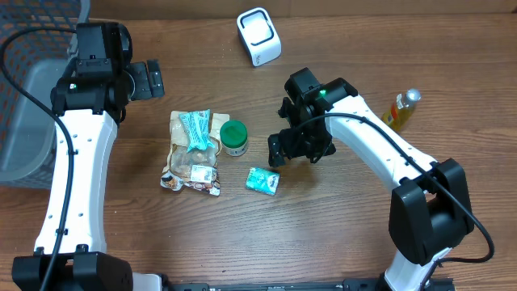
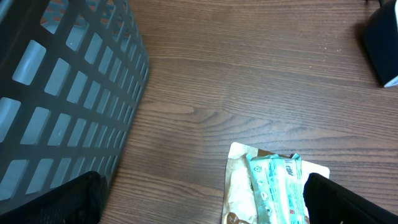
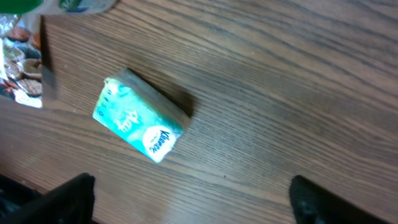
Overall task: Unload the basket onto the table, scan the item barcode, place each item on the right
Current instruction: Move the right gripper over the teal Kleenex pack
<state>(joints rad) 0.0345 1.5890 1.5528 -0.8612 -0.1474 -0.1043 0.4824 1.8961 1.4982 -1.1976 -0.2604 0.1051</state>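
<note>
Right fingers (image 3: 62, 202) gape wide near the tissue pack (image 3: 140, 124).

Grey basket (image 2: 62, 93) left of teal packet (image 2: 273, 186) on wooden table (image 2: 249, 81)

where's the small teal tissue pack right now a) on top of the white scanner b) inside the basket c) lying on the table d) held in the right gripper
c: the tissue pack lies flat on the table, with the open right gripper above it holding nothing.

Matt wood-grain table (image 1: 339, 234), glossy plastic tissue pack (image 3: 140, 124), plastic basket (image 2: 62, 81)
</note>
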